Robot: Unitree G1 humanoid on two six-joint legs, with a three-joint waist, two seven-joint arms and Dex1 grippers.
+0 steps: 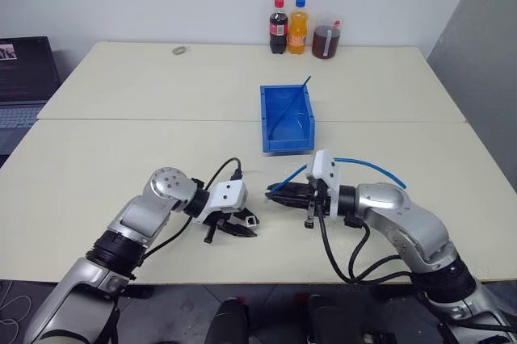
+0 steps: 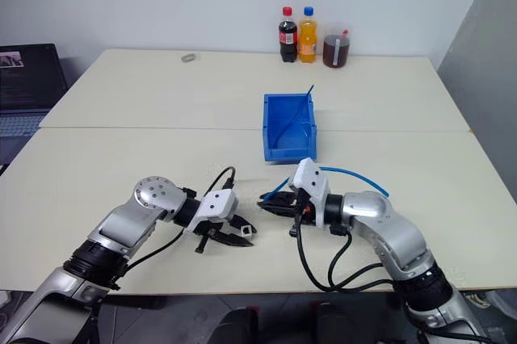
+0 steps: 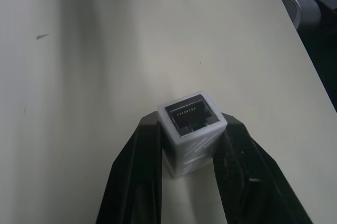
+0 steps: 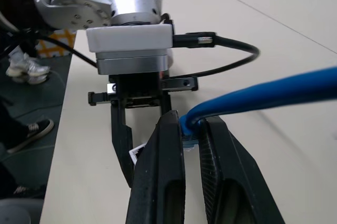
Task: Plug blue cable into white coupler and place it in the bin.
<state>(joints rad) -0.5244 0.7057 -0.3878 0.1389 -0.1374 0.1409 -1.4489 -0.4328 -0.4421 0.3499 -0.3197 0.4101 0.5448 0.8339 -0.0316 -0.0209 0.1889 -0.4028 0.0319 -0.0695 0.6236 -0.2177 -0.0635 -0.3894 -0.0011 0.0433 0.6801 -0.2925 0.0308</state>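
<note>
Left gripper point(image 1: 246, 224) jaws are clamping the white coupler point(image 3: 192, 129) over the counter point(image 1: 121, 150), facing right gripper point(image 1: 273, 195) jaws pinching the blue cable point(image 4: 263, 95).

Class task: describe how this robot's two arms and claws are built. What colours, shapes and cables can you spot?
Both arms have rounded silver-grey shells with black joint sections. Each wrist carries a white boxy block. The left claw and right claw each have two slim black fingers. Black cables loop loosely from each wrist back along the arm.

bare table point(image 1: 121, 158) around both hands; bin point(image 1: 287, 118) just beyond; bottles point(image 1: 288, 27) close together at far edge
</note>
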